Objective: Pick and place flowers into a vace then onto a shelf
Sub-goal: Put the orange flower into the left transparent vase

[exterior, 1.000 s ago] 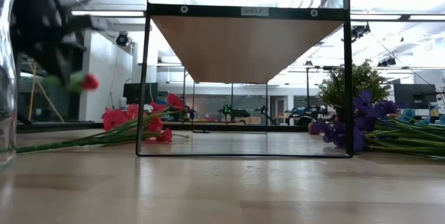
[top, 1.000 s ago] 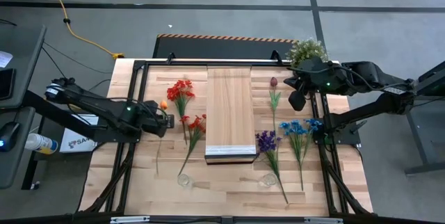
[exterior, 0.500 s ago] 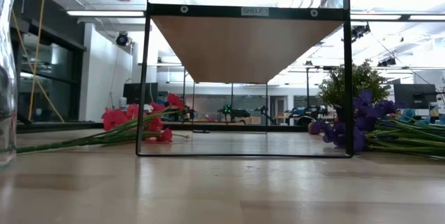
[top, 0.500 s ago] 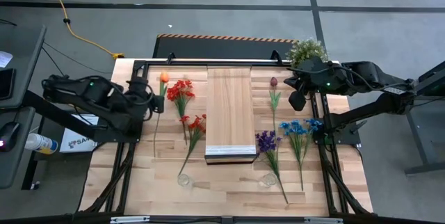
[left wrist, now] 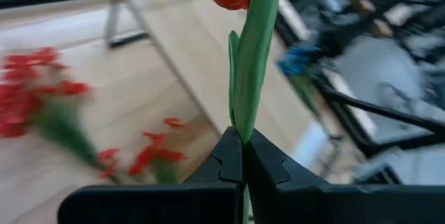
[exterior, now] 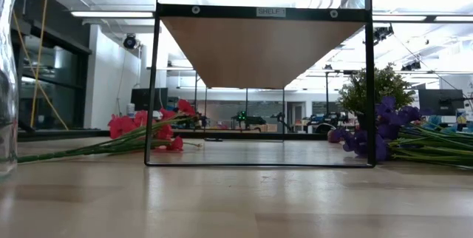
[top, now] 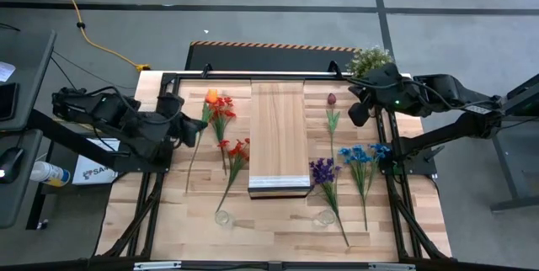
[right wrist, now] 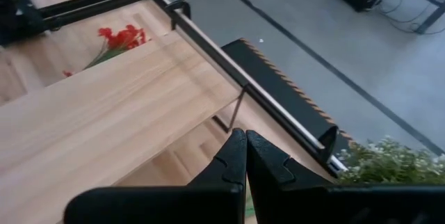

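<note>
Fingers (left wrist: 243, 156) of left gripper (top: 195, 130) pinching orange flower (top: 210, 97) stem, lifting it upward w/ head swinging toward shelf (top: 279, 136), upper-left of frame; heading for vase (top: 222, 218). Right gripper (top: 358, 115) idling closed, upper right.

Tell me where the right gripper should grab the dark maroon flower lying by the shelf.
Grip the maroon flower mid-stem, below its head, probably coming straight down from above: it lies flat on the tabletop with its thin stem running lengthwise beside the shelf. Set the right gripper across the stem.
</note>
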